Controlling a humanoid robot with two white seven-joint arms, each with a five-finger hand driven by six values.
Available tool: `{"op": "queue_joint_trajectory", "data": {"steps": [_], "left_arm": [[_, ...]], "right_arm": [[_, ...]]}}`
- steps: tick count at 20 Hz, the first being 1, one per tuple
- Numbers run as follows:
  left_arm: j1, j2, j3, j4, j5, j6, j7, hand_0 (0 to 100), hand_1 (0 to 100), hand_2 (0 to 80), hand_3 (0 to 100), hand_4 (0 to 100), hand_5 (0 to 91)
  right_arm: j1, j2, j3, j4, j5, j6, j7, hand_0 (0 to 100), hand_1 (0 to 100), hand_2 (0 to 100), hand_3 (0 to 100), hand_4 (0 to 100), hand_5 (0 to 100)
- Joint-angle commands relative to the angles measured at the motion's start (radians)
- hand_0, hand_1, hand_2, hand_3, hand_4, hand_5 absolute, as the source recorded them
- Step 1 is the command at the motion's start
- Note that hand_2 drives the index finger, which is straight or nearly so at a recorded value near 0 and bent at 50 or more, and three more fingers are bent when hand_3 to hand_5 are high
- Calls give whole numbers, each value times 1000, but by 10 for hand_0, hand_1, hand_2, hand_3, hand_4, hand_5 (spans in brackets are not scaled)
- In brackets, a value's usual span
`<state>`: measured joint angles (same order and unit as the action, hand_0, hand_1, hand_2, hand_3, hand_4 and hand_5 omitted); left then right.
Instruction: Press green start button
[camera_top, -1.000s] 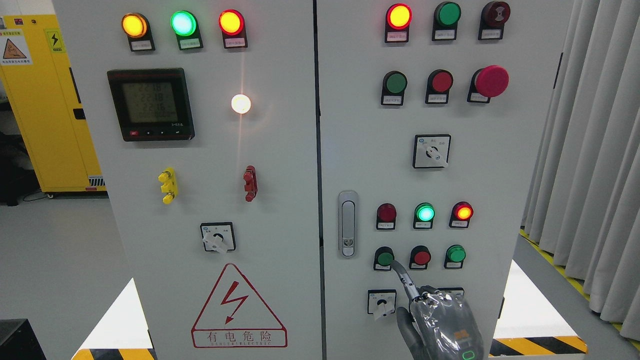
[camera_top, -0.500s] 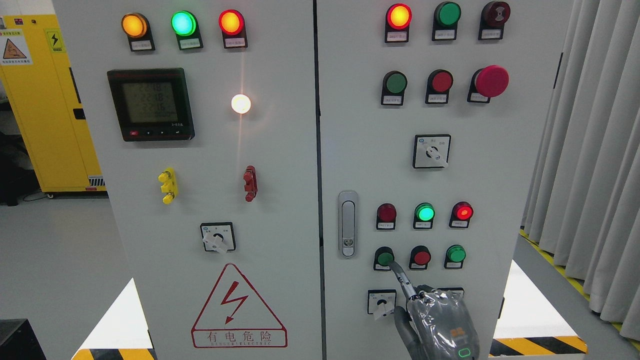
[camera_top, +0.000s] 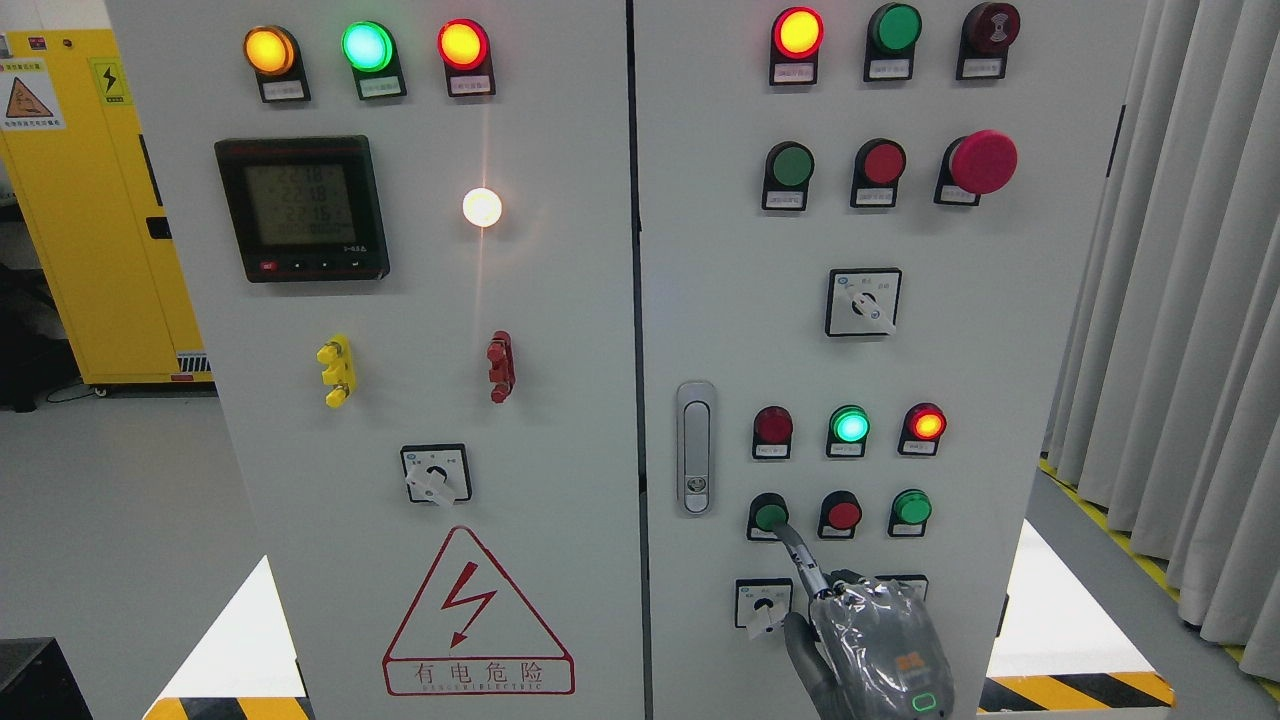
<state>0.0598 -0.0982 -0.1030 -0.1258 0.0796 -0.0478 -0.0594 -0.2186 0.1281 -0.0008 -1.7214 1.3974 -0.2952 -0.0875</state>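
- The right hand (camera_top: 868, 640) is seen at the bottom of the right cabinet door (camera_top: 960, 330), its arm coming in from the lower right; it is wrapped in clear plastic film.
- One finger (camera_top: 800, 552) is stretched up and to the left, and its tip is laid on the lower right edge of the green start button (camera_top: 770, 516); the other fingers are kept curled in, and nothing is held.
- The green start button is found just right of the door handle (camera_top: 695, 447), at about the height of the handle's lower end, as the leftmost of a row of three.
- A red button (camera_top: 843, 514) and a second green button (camera_top: 911, 507) are placed further right of the handle in that same row.
- Above that row, still right of the handle, a dark red lamp (camera_top: 773, 426), a lit green lamp (camera_top: 850, 425) and a lit red lamp (camera_top: 926, 423) are set.
- Below and right of the handle, a rotary switch (camera_top: 763, 603) is mounted, just left of the hand's thumb.
- The left hand is not shown.
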Motion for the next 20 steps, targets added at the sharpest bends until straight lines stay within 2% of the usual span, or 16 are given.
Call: {"op": "queue_joint_trajectory", "data": {"steps": [1, 16, 20], "left_arm": [[0, 0, 0, 0, -1, 0, 0, 120, 556, 0, 0, 0, 0], [0, 0, 0, 0, 0, 0, 0, 120, 556, 0, 0, 0, 0], [0, 0, 0, 0, 0, 0, 0, 120, 556, 0, 0, 0, 0]], "right_arm": [[-7, 1, 10, 6, 0, 2, 3, 749, 933, 0, 853, 835, 974], [-22, 1, 12, 10, -6, 10, 6, 768, 933, 0, 854, 843, 982], [-22, 1, 12, 11, -8, 10, 22, 773, 933, 0, 855, 844, 982]]}}
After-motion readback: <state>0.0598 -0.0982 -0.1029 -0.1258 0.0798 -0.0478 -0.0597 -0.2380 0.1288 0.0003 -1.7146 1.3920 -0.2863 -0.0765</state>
